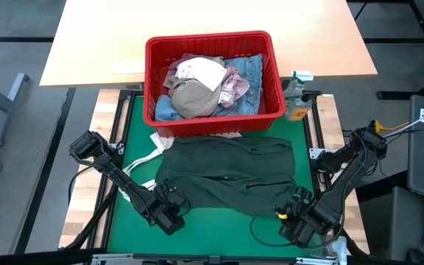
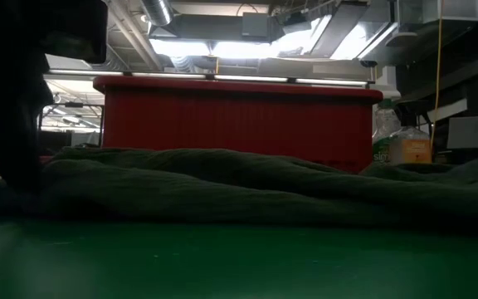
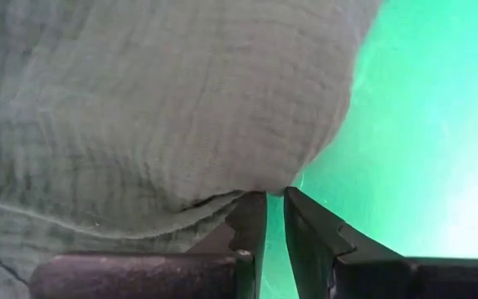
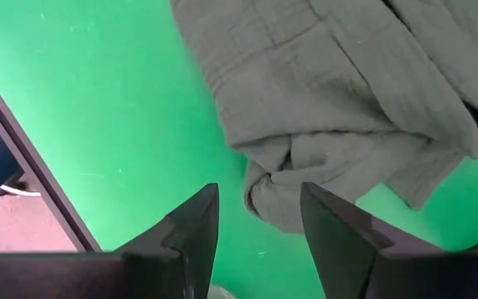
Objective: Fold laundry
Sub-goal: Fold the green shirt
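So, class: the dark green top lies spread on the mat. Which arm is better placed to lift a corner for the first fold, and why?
Left, probably. The left pincer is nearly shut right at the dark green top's edge, seemingly pinching it. The right pincer is open with a bunched corner just ahead, not gripped.

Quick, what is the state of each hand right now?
Left hand: closed on the edge of the dark green top.
Right hand: open, holding nothing, just short of the top's bunched corner.

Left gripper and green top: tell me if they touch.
Touching. The left wrist view shows the left gripper nearly shut, pinching the green top's edge at its tips.
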